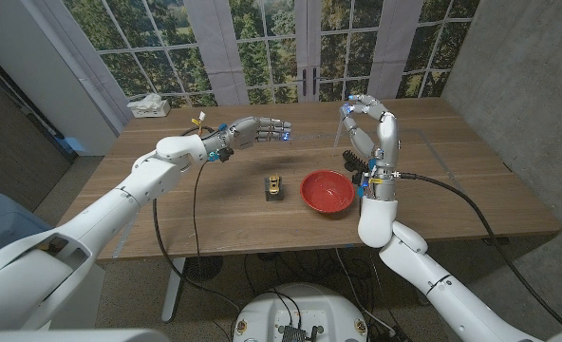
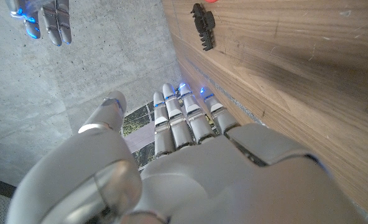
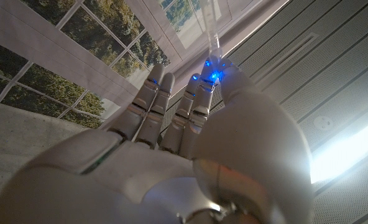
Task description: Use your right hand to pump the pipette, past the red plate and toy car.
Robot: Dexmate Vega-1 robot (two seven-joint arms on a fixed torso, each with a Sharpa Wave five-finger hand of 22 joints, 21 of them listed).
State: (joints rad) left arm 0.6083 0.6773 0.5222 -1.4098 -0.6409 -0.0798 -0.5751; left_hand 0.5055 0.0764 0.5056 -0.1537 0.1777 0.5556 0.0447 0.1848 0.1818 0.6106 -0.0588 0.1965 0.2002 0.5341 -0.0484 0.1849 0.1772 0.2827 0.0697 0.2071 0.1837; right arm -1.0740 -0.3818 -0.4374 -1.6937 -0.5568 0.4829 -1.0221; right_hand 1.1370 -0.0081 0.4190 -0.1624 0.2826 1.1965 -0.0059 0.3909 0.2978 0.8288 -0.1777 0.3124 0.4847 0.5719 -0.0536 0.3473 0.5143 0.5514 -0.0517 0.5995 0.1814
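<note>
One red plate (image 1: 327, 192) and one toy car (image 1: 274, 186) sit mid-surface (image 1: 433, 180). Right hand (image 1: 365, 128) pinches one clear pipette (image 3: 212, 34); left hand (image 1: 257, 130) hovers, fingers apart.

looks like a lab or test room: bare concrete wall (image 1: 509, 57), wooden table (image 1: 452, 204), tall paned windows (image 1: 262, 47) facing trees.
</note>
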